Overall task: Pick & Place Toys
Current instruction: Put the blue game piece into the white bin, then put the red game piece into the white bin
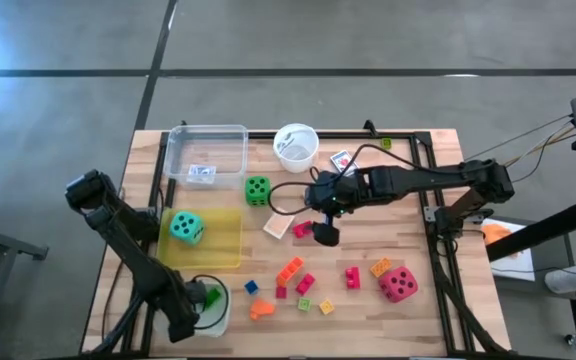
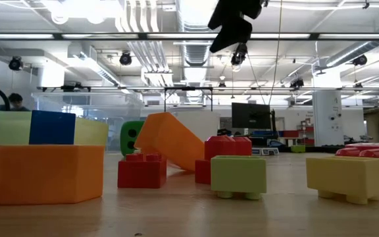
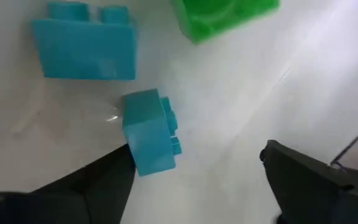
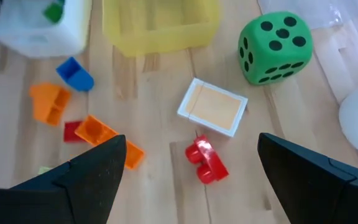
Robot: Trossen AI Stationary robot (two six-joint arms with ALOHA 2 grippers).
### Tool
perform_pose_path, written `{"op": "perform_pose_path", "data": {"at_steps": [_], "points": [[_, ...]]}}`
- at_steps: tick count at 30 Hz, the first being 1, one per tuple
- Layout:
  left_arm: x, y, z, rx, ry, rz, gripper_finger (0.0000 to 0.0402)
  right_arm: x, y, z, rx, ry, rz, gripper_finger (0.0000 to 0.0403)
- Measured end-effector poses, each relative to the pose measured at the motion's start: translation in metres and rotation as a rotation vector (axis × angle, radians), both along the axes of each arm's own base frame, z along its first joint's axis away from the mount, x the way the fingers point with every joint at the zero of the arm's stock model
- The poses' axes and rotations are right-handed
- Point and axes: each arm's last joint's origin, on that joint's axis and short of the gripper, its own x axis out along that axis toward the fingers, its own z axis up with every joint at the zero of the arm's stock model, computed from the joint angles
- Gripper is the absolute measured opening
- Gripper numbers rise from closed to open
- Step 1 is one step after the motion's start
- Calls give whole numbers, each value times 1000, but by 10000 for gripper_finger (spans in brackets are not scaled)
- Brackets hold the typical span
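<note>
Teal blocks (image 3: pixel 86 50) lie under the left gripper (image 3: pixel 197 180), its jaws apart, one finger touching the smaller block (image 3: pixel 149 130). Right gripper (image 4: pixel 191 180) hovers wide open above a red block (image 4: pixel 205 160).

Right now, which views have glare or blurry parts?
High view: bright glare at the upper left corner. Low view: ceiling lights blown out, near orange block soft. Left wrist view: white sheen streaks the tray floor beside the teal blocks.

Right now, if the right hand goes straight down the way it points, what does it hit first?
Most likely the small red block, which lies between the open fingers of the right hand just short of the card pack. Depth is hard to judge.
</note>
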Motion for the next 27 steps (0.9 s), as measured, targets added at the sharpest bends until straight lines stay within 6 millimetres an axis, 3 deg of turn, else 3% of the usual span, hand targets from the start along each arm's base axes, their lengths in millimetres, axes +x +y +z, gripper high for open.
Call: {"op": "perform_pose_path", "data": {"at_steps": [6,17,27], "points": [[-2,5,16,-37,-63,25,346,1,0,-18,-65,17,82,359],[-6,17,51,-177,-111,172,345,24,1,-83,-145,115,189,359],[0,42,95,-297,-439,375,289,35,-6,-125,-182,246,235,359]]}}
